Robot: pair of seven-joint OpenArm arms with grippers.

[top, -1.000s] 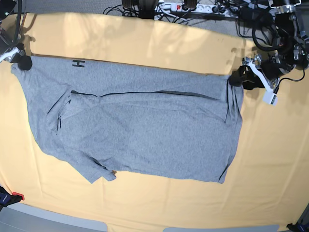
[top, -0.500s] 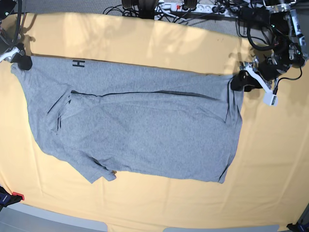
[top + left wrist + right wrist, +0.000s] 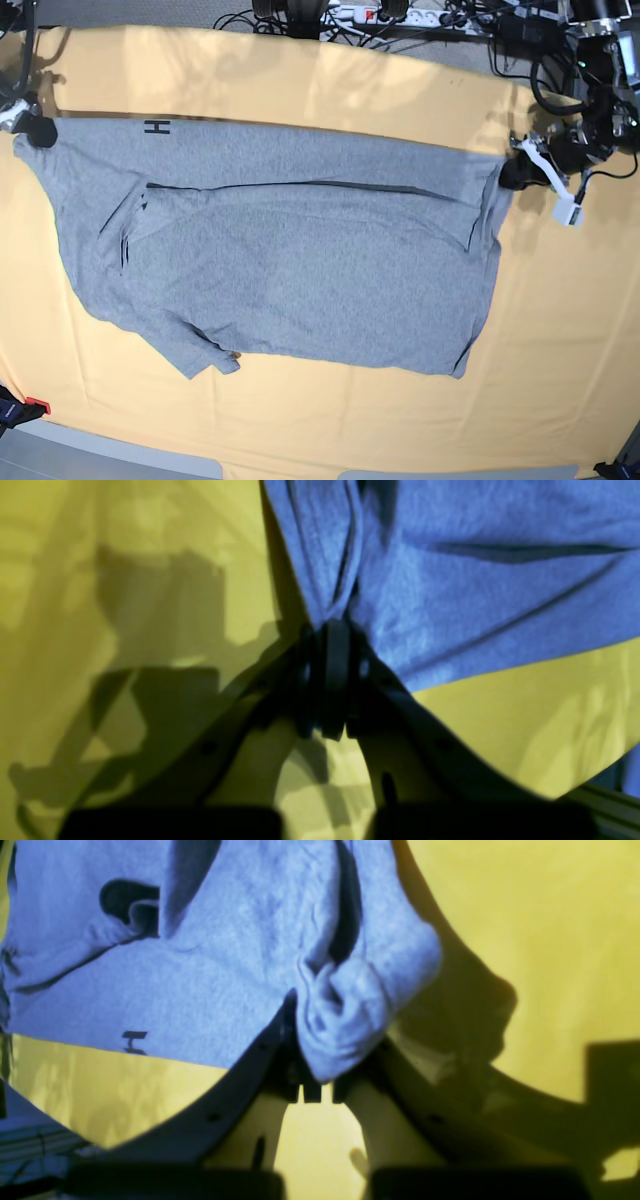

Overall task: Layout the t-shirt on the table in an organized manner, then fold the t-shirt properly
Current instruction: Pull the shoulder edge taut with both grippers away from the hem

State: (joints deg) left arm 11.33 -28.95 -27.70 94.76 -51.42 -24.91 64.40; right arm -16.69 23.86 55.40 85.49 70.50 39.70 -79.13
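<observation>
Yellow worktop (image 3: 300, 80) carries the shirt (image 3: 290, 270), long axis running arm to arm. Left fingers (image 3: 510, 175) and right fingers (image 3: 38, 130) are each clamped on an opposite far corner.

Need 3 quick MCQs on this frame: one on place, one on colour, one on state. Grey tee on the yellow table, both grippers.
1. Where does the left gripper hold the heather-grey cotton t-shirt?
A. the corner nearest that arm
B. the middle
C. the near hem

2. What colour is the lettering?
A. red
B. black
C. white

3. How is the right gripper?
A. open above the pale yellow-orange table cloth
B. shut on bunched shirt fabric
C. shut on nothing

Answers: 1 A, the base view shows it pinching that corner; 2 B, a black H shows; 3 B, the right wrist view shows fabric wadded between the jaws.
</observation>
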